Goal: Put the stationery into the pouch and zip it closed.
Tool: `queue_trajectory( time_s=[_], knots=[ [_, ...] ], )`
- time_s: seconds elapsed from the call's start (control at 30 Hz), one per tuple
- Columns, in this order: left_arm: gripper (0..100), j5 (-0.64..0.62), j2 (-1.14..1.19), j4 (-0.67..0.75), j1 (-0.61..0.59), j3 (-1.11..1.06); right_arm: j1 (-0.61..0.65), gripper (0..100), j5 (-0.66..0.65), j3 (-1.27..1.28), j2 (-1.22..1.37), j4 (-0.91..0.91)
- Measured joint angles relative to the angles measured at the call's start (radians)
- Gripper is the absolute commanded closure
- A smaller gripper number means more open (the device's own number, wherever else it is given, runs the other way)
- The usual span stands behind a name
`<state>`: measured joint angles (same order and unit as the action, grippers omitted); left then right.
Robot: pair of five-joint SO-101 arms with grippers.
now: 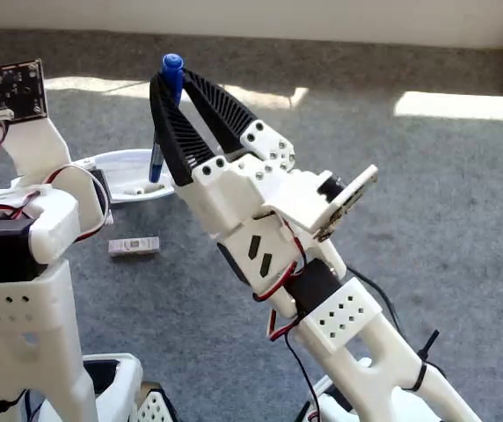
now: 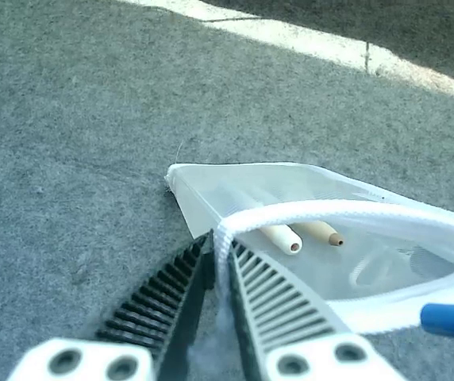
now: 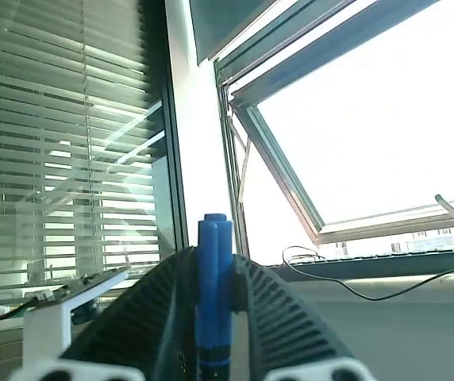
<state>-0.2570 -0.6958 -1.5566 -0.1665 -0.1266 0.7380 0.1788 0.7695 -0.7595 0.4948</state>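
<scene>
A translucent white pouch (image 2: 306, 194) lies on the grey carpet, with two cream pens (image 2: 278, 236) inside it. My left gripper (image 2: 219, 242) is shut on the pouch's white rim (image 2: 330, 210) and holds the mouth up. In the high view the pouch (image 1: 133, 169) sits at the left beside the left arm. My right gripper (image 1: 174, 83) is shut on a blue pen (image 1: 171, 75) that stands almost upright, its lower end (image 1: 156, 167) over the pouch's mouth. The pen's tip (image 2: 449, 320) shows by the rim. In the right wrist view the pen (image 3: 214, 302) sits between the black fingers (image 3: 275, 317).
A small white oblong item (image 1: 134, 246) lies on the carpet (image 1: 427, 202) in front of the pouch. The right arm's white body (image 1: 322, 281) crosses the middle of the high view. The left arm's column (image 1: 23, 290) stands at the near left.
</scene>
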Motion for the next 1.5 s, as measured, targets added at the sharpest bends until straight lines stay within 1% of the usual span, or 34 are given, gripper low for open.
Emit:
queue_trajectory(
  time_s=[0.2,0.3,0.47,0.7,0.73,0.87,0.93,1.17,1.27,1.3,1.37,1.5],
  knots=[
    [99,0.0,0.0,0.0,-0.002,0.0,0.0,99.4,0.0,0.002,0.002,0.002],
    [99,0.0,0.0,0.0,-0.002,0.0,0.0,99.4,0.0,0.002,0.032,0.064],
    [99,0.0,0.0,0.0,-0.012,0.0,0.0,99.4,0.0,0.002,0.163,0.16],
    [99,0.0,0.0,0.0,-0.012,0.0,0.0,99.4,0.0,0.002,0.244,0.204],
    [99,0.0,0.0,0.0,-0.012,0.0,0.0,99.4,0.008,0.002,0.244,0.204],
    [99,0.0,0.0,0.0,-0.012,0.0,0.0,99.4,0.152,0.005,0.244,0.204],
    [99,0.0,0.0,0.0,-0.012,0.0,0.0,99.4,0.196,0.021,0.244,0.204],
    [99,0.0,0.0,0.0,-0.012,0.0,-0.002,99.4,0.213,0.135,0.241,0.204],
    [99,0.0,0.0,0.0,-0.012,-0.002,-0.002,99.4,0.213,0.221,0.181,0.204],
    [99,0.0,0.0,0.0,-0.012,-0.002,-0.002,99.4,0.213,0.249,0.146,0.198],
    [99,0.0,0.0,0.0,-0.012,-0.002,-0.002,99.4,0.213,0.288,0.06,0.127],
    [99,0.0,0.0,0.0,-0.012,-0.002,-0.003,99.4,0.219,0.311,-0.098,-0.11]
  ],
)
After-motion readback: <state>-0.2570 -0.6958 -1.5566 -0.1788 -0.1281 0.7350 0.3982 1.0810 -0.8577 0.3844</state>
